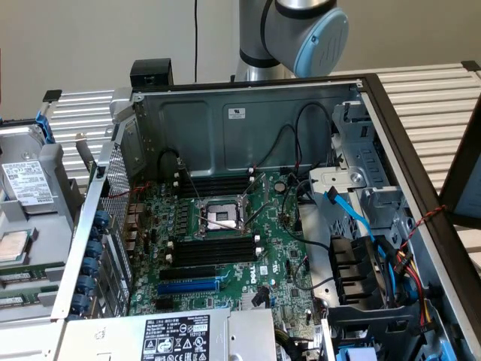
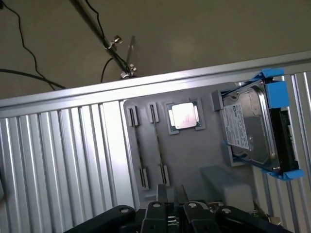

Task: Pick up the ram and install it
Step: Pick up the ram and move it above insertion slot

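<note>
Gripper (image 2: 171, 196): jaws stand apart with a bare gap between them. Nothing is gripped, and it touches nothing that I can make out. It hangs above the grey tray (image 2: 194, 160). The ram (image 2: 158, 145) lies near it on that tray, on edge between its two end holders, with a second stick (image 2: 137, 145) just beside it and parallel. Further along the tray sit the processor chip (image 2: 184, 116) in its square recess and the hard drive (image 2: 248, 128) in a blue-cornered caddy. The tray rests on the slatted table (image 2: 58, 160). In the exterior view the computer case (image 1: 188, 128) lies open, right beside the tray. The black memory slots (image 1: 212, 252) on the motherboard (image 1: 282, 259) look unfilled. Judgement: the pick-up step is in hand, and the install is not begun. A grasp would call for the jaws squared across the stick's thin faces and centred between the holders. It would also need a straight lift so the neighbour is not caught.
</note>
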Tool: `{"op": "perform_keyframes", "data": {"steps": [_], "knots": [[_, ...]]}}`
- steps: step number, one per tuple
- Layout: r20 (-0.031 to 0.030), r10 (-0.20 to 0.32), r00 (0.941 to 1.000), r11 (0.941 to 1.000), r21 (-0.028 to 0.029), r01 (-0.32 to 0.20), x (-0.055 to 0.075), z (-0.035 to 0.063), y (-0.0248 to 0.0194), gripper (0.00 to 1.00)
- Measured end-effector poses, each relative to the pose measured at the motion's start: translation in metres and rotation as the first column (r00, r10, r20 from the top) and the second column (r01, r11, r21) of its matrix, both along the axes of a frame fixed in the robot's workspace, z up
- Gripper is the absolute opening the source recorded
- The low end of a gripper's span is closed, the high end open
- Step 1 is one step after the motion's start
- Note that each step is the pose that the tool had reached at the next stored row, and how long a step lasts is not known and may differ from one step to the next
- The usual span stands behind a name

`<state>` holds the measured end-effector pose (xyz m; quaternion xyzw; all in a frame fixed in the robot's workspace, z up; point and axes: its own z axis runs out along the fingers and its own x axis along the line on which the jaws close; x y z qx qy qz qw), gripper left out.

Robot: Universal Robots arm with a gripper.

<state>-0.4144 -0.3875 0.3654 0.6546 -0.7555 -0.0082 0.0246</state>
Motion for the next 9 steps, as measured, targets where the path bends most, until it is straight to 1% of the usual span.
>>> {"op": "perform_keyframes", "data": {"steps": [2,4,6,9], "knots": [[0.0004,0.035,0.9994,0.9994,-0.0001,-0.035,0.0,-0.0019,0.0,0.21],[0.0,0.071,0.9974,0.9974,0.0,-0.071,0.0,-0.0047,0.0,0.21],[-0.0001,0.107,0.9942,0.9942,-0.0001,-0.107,0.0,-0.0082,0.0,0.21],[0.0001,0.158,0.9874,0.9874,0.0002,-0.158,0.0,-0.0138,0.0,0.21]]}}
